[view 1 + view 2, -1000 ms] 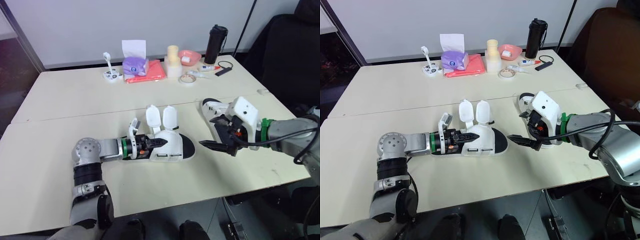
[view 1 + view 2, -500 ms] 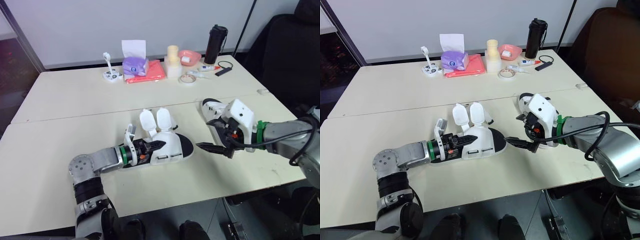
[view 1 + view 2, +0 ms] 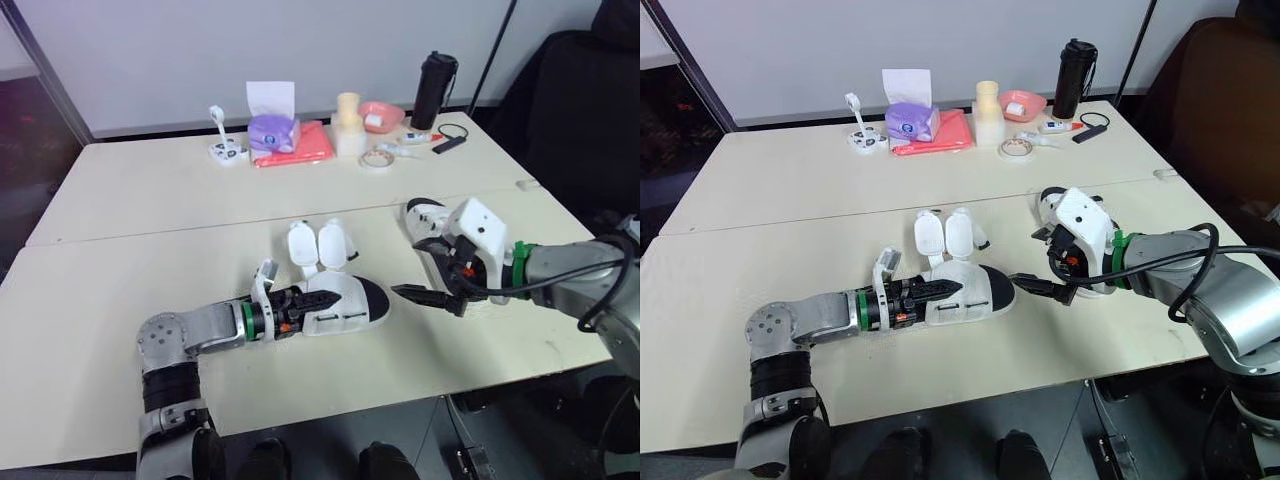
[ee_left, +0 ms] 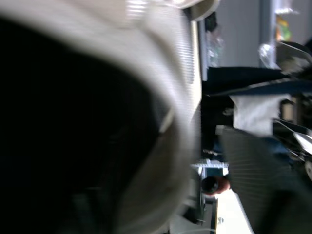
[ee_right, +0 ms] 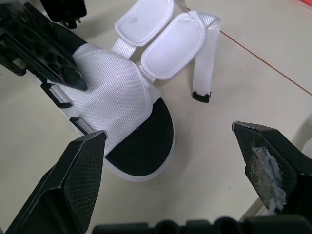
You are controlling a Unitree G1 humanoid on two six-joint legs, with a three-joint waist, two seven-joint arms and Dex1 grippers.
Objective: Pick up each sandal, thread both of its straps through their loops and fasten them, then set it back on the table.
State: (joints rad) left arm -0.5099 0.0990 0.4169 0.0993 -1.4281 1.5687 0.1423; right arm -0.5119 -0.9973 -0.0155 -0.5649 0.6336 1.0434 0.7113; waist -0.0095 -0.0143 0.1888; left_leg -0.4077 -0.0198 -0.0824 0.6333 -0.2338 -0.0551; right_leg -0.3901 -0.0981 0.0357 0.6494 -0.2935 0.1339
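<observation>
A white sandal (image 3: 345,300) with a black footbed lies flat at the table's middle front, toe towards the right. Its two padded straps (image 5: 161,34) are unfastened and splayed to the far side. My left gripper (image 3: 312,298) reaches in from the heel end and is open, with one finger (image 5: 48,46) resting on the mesh upper. My right gripper (image 3: 415,268) hovers just off the toe, open and holding nothing, its fingers (image 5: 73,180) spread wide. The second sandal (image 3: 425,215) lies behind my right hand, largely hidden by it.
Along the far edge stand a purple tissue box (image 3: 270,128) on a red cloth (image 3: 305,145), a cream cup stack (image 3: 347,125), a pink bowl (image 3: 380,113), a tape roll (image 3: 375,158) and a black flask (image 3: 433,88). A dark chair (image 3: 580,110) stands off the right side.
Half a second ago the sandal already lay flat in my shut left gripper. It still lies flat and that gripper's fingers have parted. My right gripper has edged closer to the toe.
</observation>
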